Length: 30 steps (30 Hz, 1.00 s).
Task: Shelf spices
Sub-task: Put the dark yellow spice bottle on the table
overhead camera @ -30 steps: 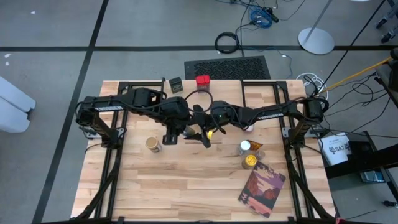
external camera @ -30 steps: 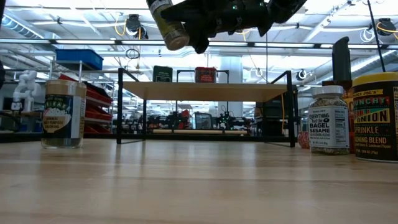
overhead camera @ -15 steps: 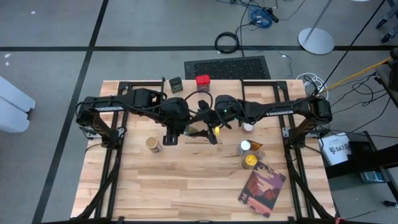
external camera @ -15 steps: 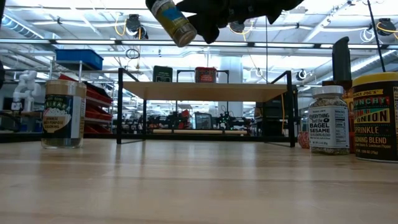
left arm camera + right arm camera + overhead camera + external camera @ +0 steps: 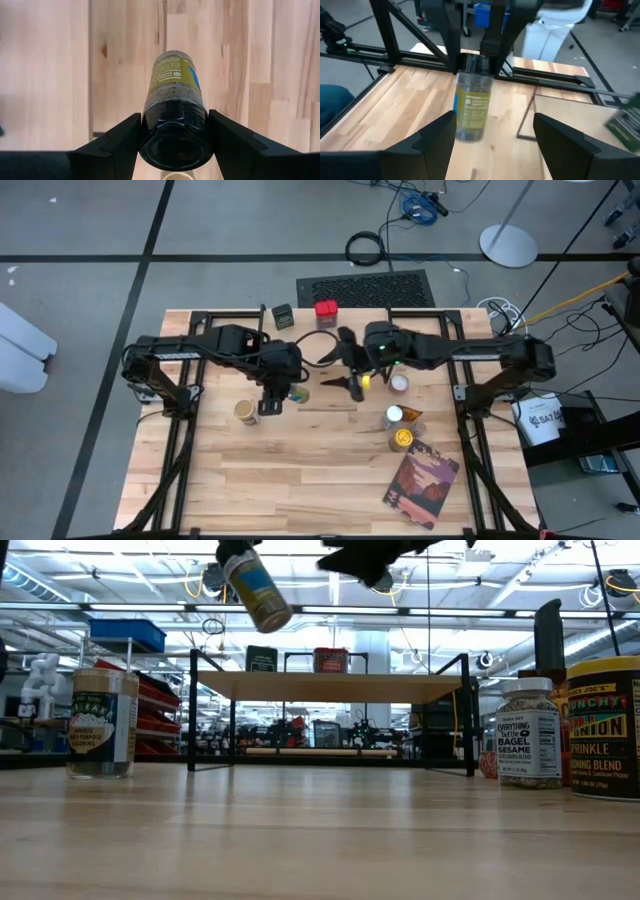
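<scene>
A picture-covered book [image 5: 421, 483] lies on the table [image 5: 300, 480].

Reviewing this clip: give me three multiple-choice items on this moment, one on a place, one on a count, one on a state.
1. Where is the book?
A. on the shelf
B. on the table, near the right arm's side
C. in an end effector

2. How many containers stand on the shelf?
A. two
B. four
C. none

3. What is the left end effector doing?
A. hanging empty
B. resting on the table
C. gripping a spice jar in the air

Answers: B, the high view shows it flat on the planks; A, a dark tin and a red tin; C, its fingers clamp the jar's capped end.
</scene>
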Tool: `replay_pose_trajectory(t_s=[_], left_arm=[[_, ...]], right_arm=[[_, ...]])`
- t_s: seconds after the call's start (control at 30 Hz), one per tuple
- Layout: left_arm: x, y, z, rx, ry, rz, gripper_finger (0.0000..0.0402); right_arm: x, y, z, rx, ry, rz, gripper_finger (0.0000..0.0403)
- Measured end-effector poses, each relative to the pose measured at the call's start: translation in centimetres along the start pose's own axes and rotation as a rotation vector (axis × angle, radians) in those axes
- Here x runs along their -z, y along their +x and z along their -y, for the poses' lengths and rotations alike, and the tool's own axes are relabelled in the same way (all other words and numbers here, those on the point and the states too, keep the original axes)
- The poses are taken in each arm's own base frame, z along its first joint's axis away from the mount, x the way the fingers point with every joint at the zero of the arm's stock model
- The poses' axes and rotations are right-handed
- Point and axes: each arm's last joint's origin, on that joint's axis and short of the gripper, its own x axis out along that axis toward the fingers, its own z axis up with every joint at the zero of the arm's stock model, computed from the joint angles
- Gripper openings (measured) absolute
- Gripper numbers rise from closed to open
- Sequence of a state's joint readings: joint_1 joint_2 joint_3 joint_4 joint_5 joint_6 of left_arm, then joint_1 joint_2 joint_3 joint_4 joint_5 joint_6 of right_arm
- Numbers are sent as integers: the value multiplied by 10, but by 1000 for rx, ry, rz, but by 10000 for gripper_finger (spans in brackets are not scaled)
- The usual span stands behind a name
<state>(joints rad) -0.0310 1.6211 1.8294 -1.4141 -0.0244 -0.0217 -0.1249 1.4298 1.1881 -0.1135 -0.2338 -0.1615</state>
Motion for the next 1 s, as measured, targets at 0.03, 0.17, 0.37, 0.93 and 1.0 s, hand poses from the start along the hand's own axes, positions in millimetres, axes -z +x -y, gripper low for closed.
replay_pose_trajectory(t_s=[0.03, 0.17, 0.37, 0.93, 1.0], left_arm=[[1, 2, 1, 4, 0, -11, 221], [4, 8, 3, 21, -33, -44, 221], [12, 20, 11, 47, -82, -135, 221], [39, 70, 20, -8, -146, -345, 221], [42, 75, 20, -20, -152, -363, 221]], right_arm=[[-2, -8, -2, -2, 3, -13, 254], [-3, -35, -14, -32, 38, -94, 254], [5, -45, -40, -111, 109, -197, 254], [26, -33, -74, -216, 106, -236, 254], [26, -33, -74, -216, 105, -236, 254]])
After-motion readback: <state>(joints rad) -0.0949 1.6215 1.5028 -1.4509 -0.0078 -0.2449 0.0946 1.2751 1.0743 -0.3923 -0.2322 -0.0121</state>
